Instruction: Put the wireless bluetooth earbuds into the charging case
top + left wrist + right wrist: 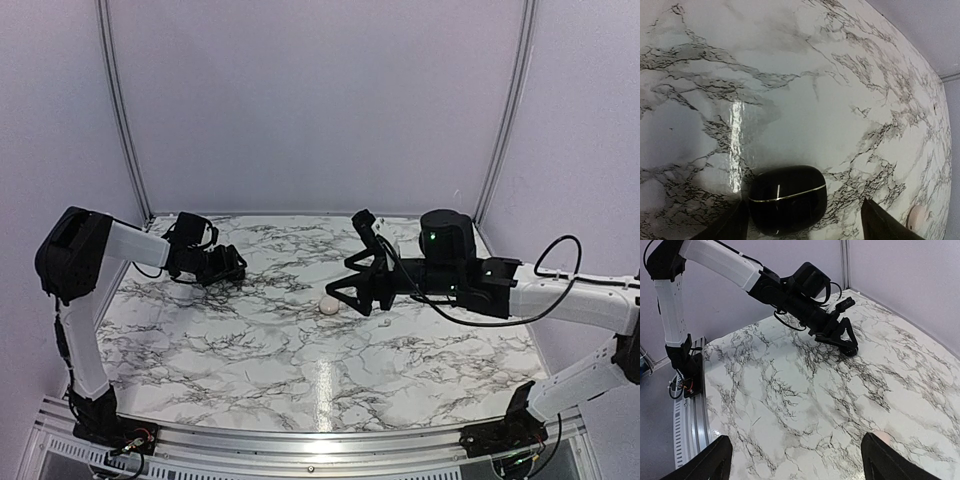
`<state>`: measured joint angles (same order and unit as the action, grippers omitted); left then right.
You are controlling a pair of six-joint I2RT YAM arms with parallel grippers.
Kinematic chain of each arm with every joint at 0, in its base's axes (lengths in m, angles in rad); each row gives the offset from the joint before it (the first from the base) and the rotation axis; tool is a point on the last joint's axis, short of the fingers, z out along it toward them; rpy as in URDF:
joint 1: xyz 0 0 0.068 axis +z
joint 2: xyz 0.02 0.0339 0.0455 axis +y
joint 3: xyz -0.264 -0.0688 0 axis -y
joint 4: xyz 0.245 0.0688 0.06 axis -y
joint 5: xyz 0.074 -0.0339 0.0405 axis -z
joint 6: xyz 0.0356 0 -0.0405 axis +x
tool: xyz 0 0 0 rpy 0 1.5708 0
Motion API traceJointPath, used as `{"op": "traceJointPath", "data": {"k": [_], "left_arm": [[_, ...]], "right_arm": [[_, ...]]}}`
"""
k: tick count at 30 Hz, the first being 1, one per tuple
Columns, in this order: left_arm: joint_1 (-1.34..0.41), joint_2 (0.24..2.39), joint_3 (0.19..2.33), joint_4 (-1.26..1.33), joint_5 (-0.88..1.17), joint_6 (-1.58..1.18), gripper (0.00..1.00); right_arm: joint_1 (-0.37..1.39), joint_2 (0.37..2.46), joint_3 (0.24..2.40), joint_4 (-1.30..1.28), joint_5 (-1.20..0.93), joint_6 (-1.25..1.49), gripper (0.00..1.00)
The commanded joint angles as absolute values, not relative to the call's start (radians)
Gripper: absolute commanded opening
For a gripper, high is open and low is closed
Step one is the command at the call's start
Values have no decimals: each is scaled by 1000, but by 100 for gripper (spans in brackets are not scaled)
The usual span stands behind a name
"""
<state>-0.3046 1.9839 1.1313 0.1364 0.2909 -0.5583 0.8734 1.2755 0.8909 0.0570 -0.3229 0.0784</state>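
Left fingers (880,229) stand open astride a glossy black pod (787,200); right fingers (705,465) open, empty; centre them on the charging case (328,305), lid state unclear, before you close.

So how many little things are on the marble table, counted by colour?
Black: 1, a glossy black pebble-shaped thing with a thin silver seam
Cream-white: 1, a small cream-white rounded case
Total: 2
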Motion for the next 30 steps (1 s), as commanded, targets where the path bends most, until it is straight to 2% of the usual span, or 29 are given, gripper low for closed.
{"op": "traceJointPath", "data": {"k": [1,3,12,20,30], "left_arm": [[-295,1926,1097,84,222,-545,94],[-295,1897,1085,79,197,-537,99],[-296,1666,976,154,168,-520,99],[-333,1426,862,199,97,-477,99],[-422,1288,779,198,-29,-436,99]], "right_arm": [[837,1286,913,30,-294,88,89],[818,1295,917,17,-288,93,89],[759,1417,952,-52,-197,93,89],[757,1644,1035,-81,-136,63,88],[746,1867,1150,-119,-67,83,90]]}}
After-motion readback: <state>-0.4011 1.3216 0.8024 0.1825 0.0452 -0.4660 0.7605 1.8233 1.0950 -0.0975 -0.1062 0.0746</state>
